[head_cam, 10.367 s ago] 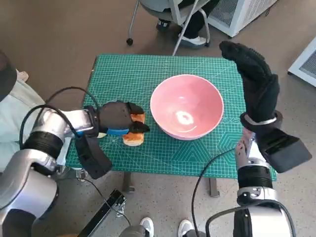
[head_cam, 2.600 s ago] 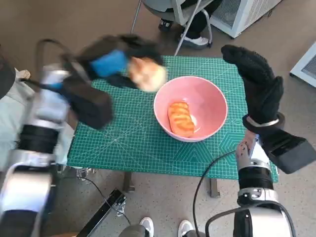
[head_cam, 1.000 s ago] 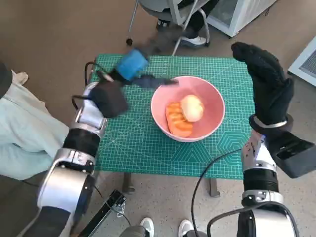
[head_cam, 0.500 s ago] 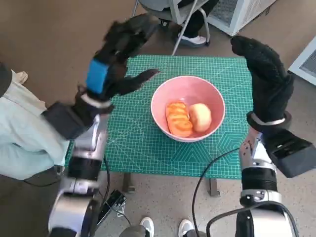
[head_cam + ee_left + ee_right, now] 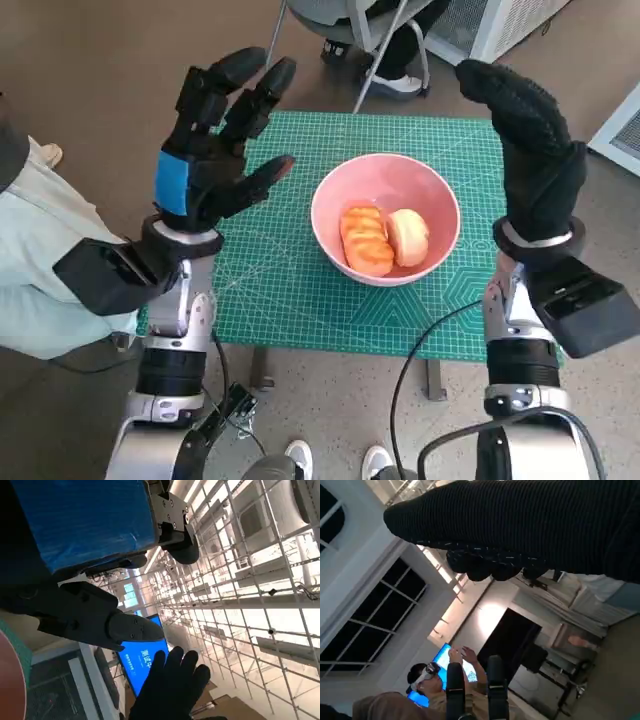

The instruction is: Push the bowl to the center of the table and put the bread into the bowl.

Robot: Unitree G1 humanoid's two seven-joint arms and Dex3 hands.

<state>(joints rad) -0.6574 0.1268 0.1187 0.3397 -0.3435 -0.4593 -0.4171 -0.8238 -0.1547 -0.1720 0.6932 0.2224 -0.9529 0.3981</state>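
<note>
You look finished: both bread pieces lie in the bowl mid-worktop, between your raised, empty, spread left robot hand and right robot hand.

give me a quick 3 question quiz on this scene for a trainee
1. True or false: the left hand holds a piece of bread.
2. How many bread pieces lie in the pink bowl? A) none B) one C) two
3. Fill in: the bowl stands on a green ____.

Key:
1. False; its fingers are spread, holding nothing, as is the right hand.
2. C: a ridged orange one and a pale round one.
3. Mat.
</note>
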